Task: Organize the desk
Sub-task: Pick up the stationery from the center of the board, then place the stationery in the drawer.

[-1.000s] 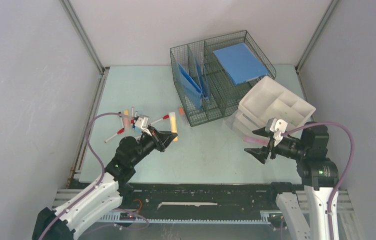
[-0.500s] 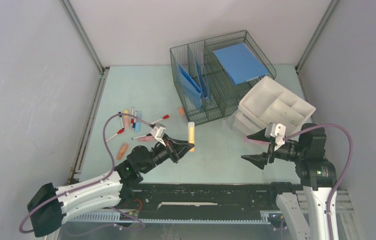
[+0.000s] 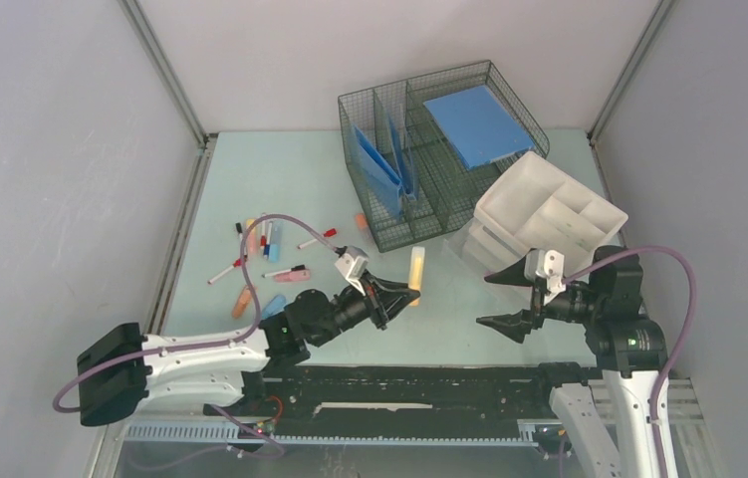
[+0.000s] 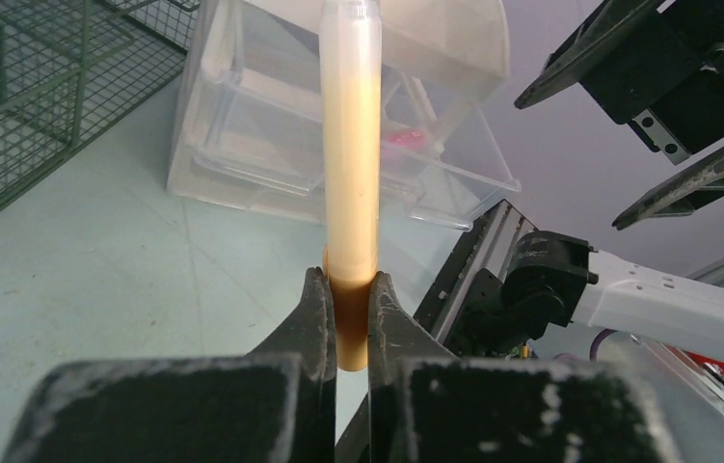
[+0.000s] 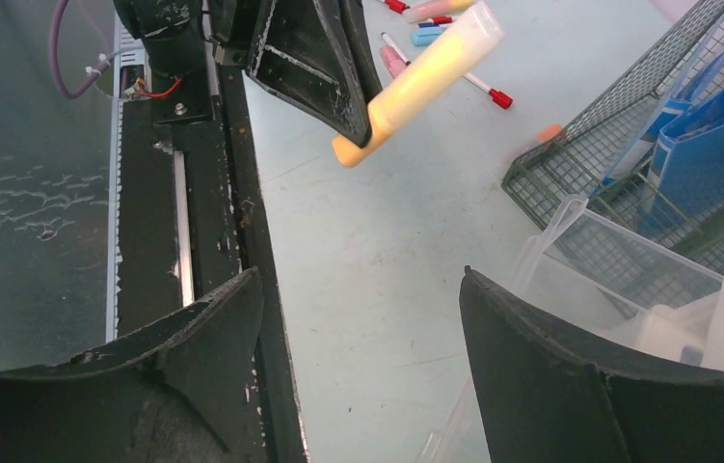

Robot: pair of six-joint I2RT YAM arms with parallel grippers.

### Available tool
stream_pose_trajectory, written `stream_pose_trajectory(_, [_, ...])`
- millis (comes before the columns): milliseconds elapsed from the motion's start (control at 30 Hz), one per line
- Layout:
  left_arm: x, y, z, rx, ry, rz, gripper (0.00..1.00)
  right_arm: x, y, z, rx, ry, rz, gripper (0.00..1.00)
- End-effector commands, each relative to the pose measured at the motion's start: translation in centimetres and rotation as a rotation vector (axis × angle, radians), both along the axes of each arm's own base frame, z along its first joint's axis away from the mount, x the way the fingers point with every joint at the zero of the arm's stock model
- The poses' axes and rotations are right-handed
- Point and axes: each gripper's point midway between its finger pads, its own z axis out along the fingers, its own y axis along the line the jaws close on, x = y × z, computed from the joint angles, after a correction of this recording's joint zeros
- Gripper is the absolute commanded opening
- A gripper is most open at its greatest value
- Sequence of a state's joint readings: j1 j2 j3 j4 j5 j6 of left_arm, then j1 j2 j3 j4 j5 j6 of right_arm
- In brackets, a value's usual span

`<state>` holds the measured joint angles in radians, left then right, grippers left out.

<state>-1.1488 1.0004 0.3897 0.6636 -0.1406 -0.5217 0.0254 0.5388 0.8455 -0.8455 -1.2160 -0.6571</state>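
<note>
- The tabletop (image 3: 300,179) is pale mint-green, flat and smooth. Its near edge is hidden under a black rail (image 3: 419,383) and the arms.
- Left jaws sit over its near middle, clenched on the end of a smooth yellow-orange tube (image 3: 415,269) with a cloudy cap.
- Right jaws are spread wide and grasp nothing. They sit over the near right part, facing the tube and apart from it.
- A wire basket (image 3: 370,214) at the far side holds upright blue folders (image 3: 379,164).
- A white divided tray (image 3: 549,209) sits on clear drawers (image 4: 242,135); something pink inside is blurred.
- Loose pens (image 3: 265,244) lie at the left, too small to count.
</note>
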Motion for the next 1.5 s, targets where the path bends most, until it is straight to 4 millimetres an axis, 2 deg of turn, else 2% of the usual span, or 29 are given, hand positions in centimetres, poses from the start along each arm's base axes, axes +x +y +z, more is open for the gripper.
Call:
stream_pose_trajectory(0, [0.1, -1.7, 3.5, -0.055, -0.079, 0.009, 0.0, -0.3, 0.4, 0.2, 0.016, -0.017, 0.042, 0.82])
stream_pose_trajectory(267, [-1.0, -5.1, 4.1, -0.038, -0.101, -0.04, 0.0, 0.1, 0.7, 0.1, 0.033, 0.02, 0.034, 0.83])
stream_pose_trajectory(533, [-1.6, -7.7, 4.1, -0.024, -0.113, -0.063, 0.0, 2.1, 1.1, 0.5, 0.129, 0.181, -0.077, 0.82])
stream_pose_trajectory(1000, [-2.4, -9.5, 4.8, -0.051, -0.121, -0.089, 0.0, 4.1, 1.2, 0.3, 0.195, 0.317, -0.202, 0.78])
stream_pose_trajectory(1467, [-3.0, -10.2, 5.4, -0.062, -0.133, -0.107, 0.0, 4.5, 1.5, -0.2, 0.189, 0.352, -0.21, 0.76])
